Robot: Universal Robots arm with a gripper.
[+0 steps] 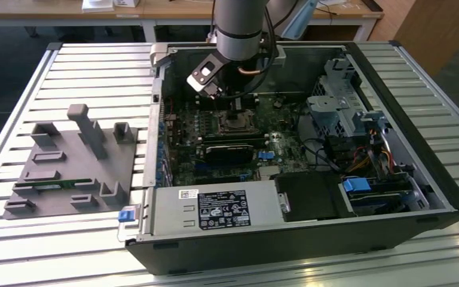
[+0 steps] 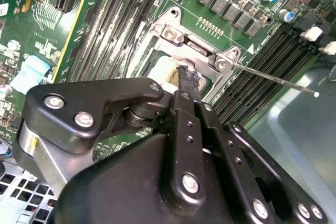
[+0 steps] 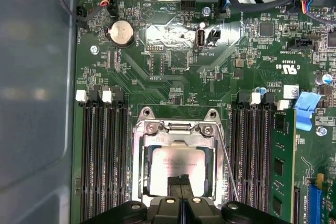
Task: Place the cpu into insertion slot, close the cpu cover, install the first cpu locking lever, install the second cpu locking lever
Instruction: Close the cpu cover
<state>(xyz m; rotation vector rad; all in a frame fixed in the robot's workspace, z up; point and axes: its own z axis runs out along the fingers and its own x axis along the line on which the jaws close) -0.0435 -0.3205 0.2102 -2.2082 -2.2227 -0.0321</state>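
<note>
Gripper (image 3: 180, 180) over cpu (image 3: 176, 162), possibly touching; lever (image 2: 274, 80) beside.

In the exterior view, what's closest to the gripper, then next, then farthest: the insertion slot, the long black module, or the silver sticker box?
1. The insertion slot, right beneath the gripper.
2. The long black module, mid-board, nearer the camera.
3. The silver sticker box, at the case's near edge, farthest.

Mobo (image 3: 173, 77): cpu (image 3: 176, 162) inside cpu cover (image 3: 140, 166) frame – gripper (image 3: 179, 183) w/ tips together over cpu edge – lever (image 3: 227, 166) alongside.
</note>
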